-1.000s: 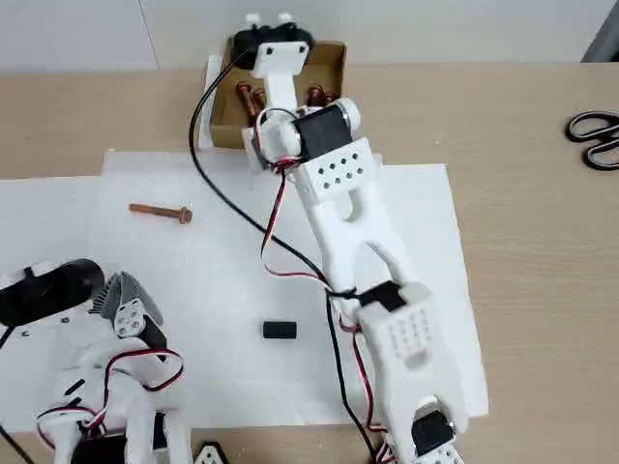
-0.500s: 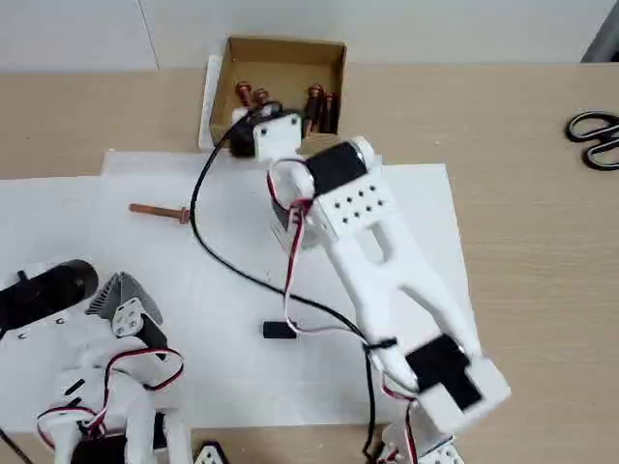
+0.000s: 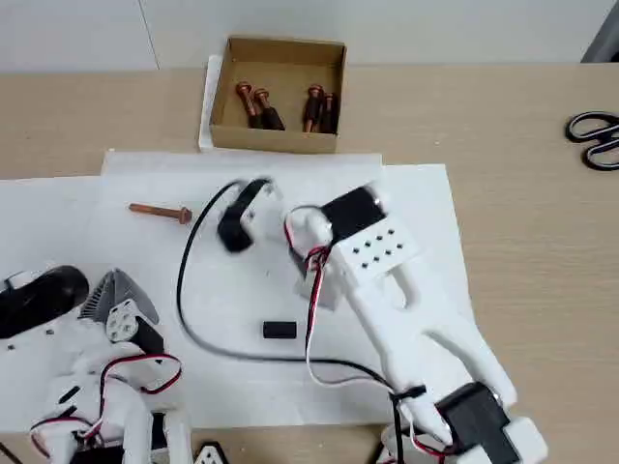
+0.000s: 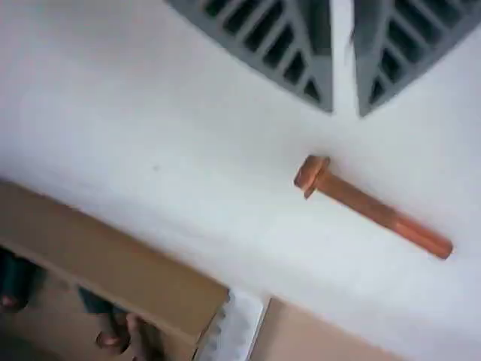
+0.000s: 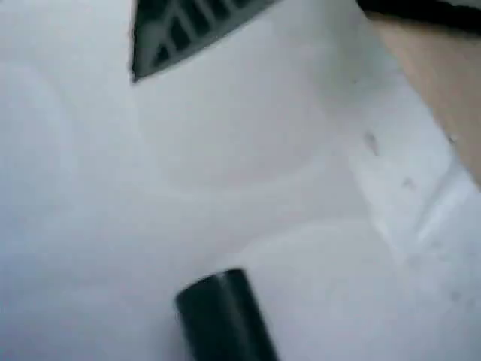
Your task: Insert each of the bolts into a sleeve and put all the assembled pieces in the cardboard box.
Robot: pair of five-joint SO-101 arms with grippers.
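Observation:
The cardboard box (image 3: 280, 50) stands at the far edge and holds several copper bolts in dark sleeves (image 3: 263, 104). One bare copper bolt (image 3: 161, 211) (image 4: 372, 207) lies on the white sheet, just beyond my left gripper (image 3: 108, 293) (image 4: 344, 109). That gripper is shut with only a thin slit between its grey fingers (image 4: 297, 45), and it holds nothing. A black sleeve (image 3: 280, 330) (image 5: 223, 320) lies alone mid-sheet. My right gripper (image 3: 235, 230) hangs over the sheet between box and sleeve, empty, with one grey finger (image 5: 188, 34) splayed to the side.
The white sheet (image 3: 416, 193) covers the middle of the wooden table. The right arm's black cable (image 3: 184, 290) loops across it near the sleeve. Scissors (image 3: 595, 137) lie at the far right. A white strip (image 3: 206, 106) lies against the box's left side.
The right arm has pulled back from over the cardboard box, and its gripper now hangs above the white sheet. The left arm has hardly shifted. Bolt and sleeve stay put.

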